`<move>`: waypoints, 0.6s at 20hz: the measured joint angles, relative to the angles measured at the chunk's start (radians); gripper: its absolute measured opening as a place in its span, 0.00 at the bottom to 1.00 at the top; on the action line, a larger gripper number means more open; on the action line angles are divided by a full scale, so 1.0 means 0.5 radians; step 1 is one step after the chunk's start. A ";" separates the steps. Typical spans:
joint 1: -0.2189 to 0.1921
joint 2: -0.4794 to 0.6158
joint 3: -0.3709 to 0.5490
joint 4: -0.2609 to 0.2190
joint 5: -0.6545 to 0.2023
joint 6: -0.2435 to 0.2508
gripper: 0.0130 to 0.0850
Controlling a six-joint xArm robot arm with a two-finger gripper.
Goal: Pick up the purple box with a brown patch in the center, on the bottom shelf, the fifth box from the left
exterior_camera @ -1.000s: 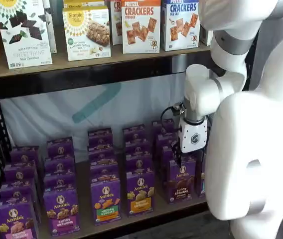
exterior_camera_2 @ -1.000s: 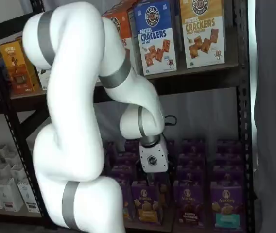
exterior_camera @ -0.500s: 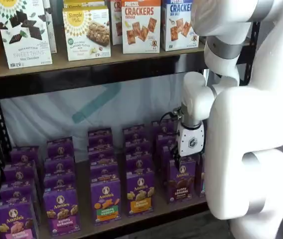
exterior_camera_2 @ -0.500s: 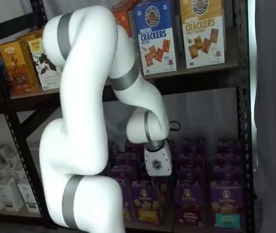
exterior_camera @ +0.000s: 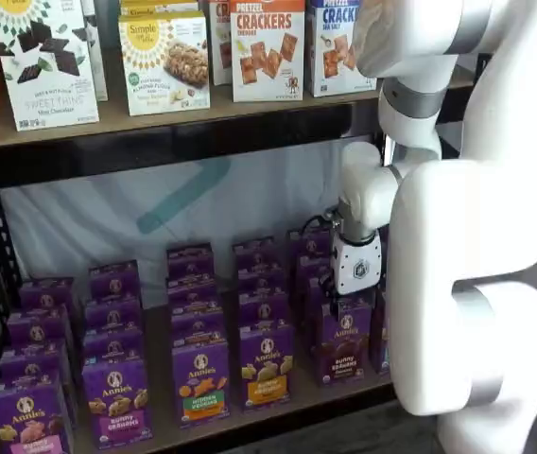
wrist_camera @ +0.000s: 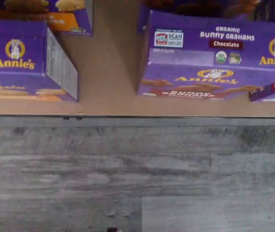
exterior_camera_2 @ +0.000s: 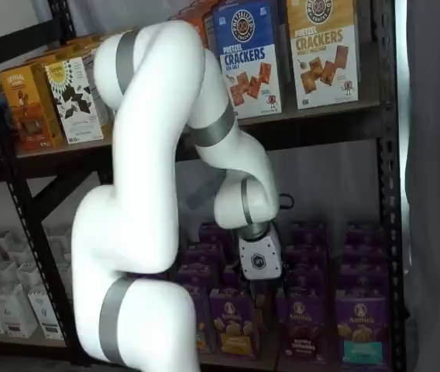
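The purple box (exterior_camera: 345,345) stands at the front of its column on the bottom shelf (exterior_camera: 159,416), with a dark brown cookie picture on its face. It also shows in a shelf view (exterior_camera_2: 301,325). In the wrist view its top reads "Bunny Grahams Chocolate" (wrist_camera: 210,53), close to the tan board's front edge (wrist_camera: 108,104). My gripper (exterior_camera: 340,302) hangs in front of the shelf edge, over the floor, between the orange-band carton and this box. It shows in both shelf views, and in the second one (exterior_camera_2: 259,288) it is low in front of the cartons. The black fingers are wide open.
A purple carton with an orange band (exterior_camera: 267,367) stands left of the box, and one with a teal band (exterior_camera_2: 359,329) to its right. Cracker boxes (exterior_camera: 267,47) fill the upper board. A black rack post (exterior_camera_2: 386,194) stands at the right. Grey plank floor (wrist_camera: 128,174) lies below the shelf edge.
The gripper has shifted a little sideways toward the chocolate box's column and slightly lower. The arm's upper links have swung along with it. The boxes have not moved.
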 joint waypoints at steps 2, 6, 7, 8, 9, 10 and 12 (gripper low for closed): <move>-0.008 0.055 -0.063 -0.020 0.012 0.009 1.00; -0.025 0.157 -0.175 -0.025 0.029 -0.005 1.00; -0.030 0.185 -0.205 -0.024 0.031 -0.010 1.00; -0.034 0.209 -0.230 -0.024 0.033 -0.014 1.00; -0.037 0.234 -0.257 -0.023 0.035 -0.018 1.00; -0.041 0.259 -0.283 -0.022 0.037 -0.023 1.00; -0.049 0.323 -0.350 -0.005 0.037 -0.047 1.00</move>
